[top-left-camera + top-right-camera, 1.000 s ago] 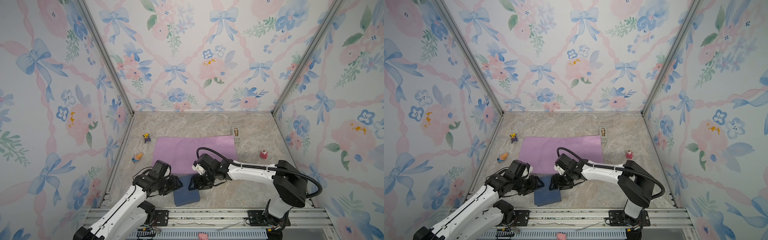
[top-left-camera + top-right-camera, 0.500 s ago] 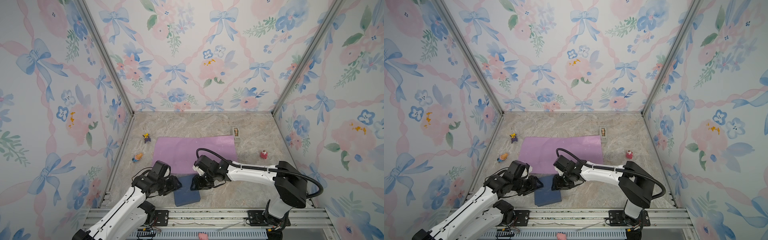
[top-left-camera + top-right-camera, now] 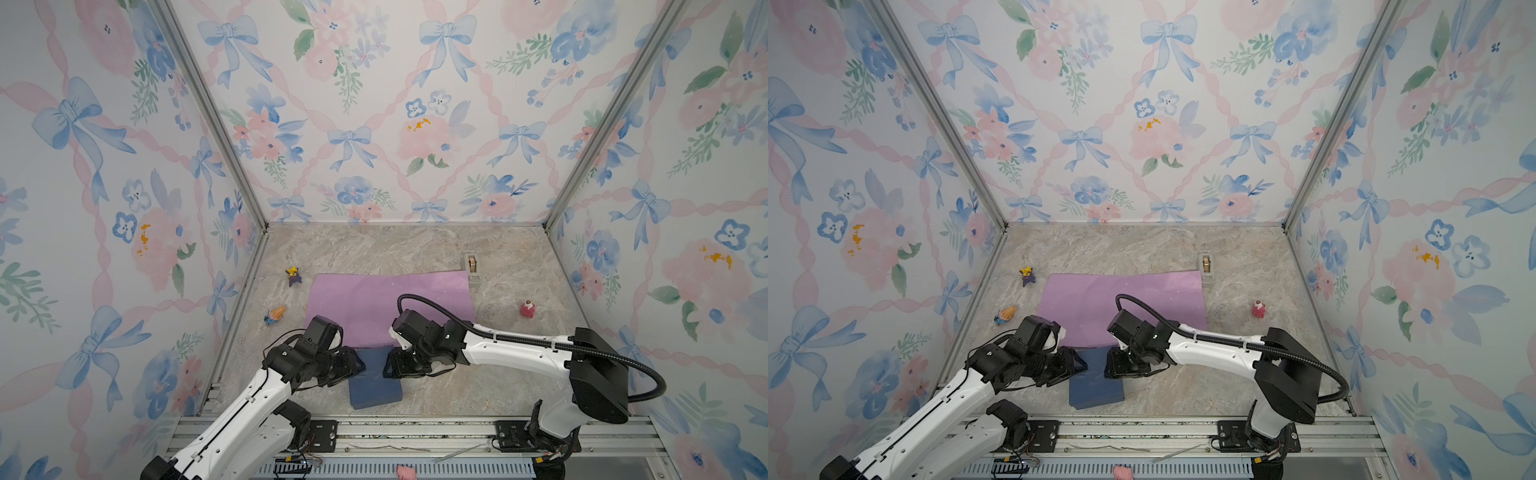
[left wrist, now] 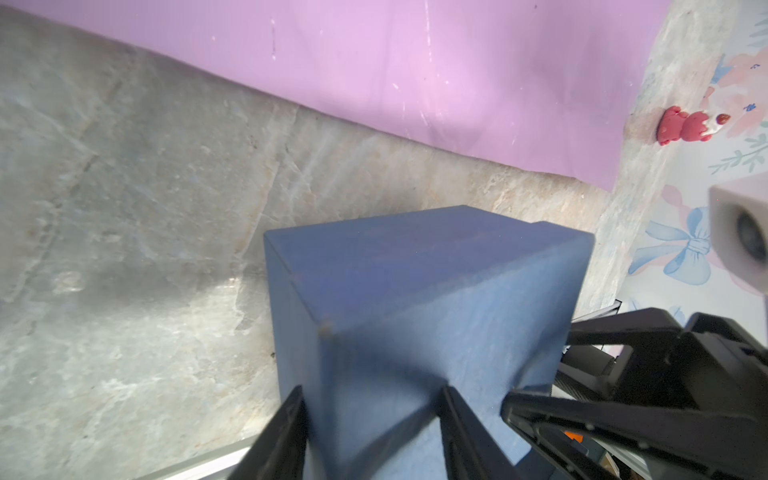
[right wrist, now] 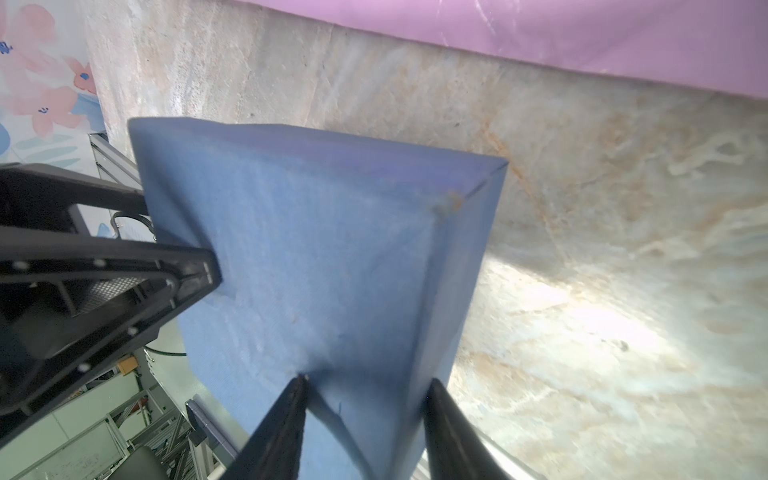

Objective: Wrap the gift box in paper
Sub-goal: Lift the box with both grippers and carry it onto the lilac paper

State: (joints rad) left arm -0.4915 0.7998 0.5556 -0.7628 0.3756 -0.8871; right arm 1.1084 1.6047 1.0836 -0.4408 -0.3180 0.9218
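The dark navy gift box (image 3: 376, 384) (image 3: 1096, 386) is near the table's front edge, just in front of the near edge of the lilac paper (image 3: 386, 305) (image 3: 1121, 305), which lies flat on the table. My left gripper (image 3: 358, 365) (image 3: 1080, 365) grips the box's left edge. In the left wrist view this gripper (image 4: 372, 390) has one finger on each face of the box (image 4: 415, 291). My right gripper (image 3: 388, 368) (image 3: 1109, 368) clamps the right edge. The right wrist view shows it (image 5: 368, 382) astride the box (image 5: 311, 232) the same way.
A grey tape dispenser (image 3: 471, 266) stands by the paper's far right corner. A red figurine (image 3: 528, 309) sits to the right, and a yellow-purple toy (image 3: 293, 275) and an orange toy (image 3: 274, 316) to the left. The metal rail (image 3: 415, 428) runs in front of the box's near edge.
Both grippers' jaws have narrowed onto the box's edges. The right gripper has shifted slightly to the right. The box has begun to lift and the paper stays in place.
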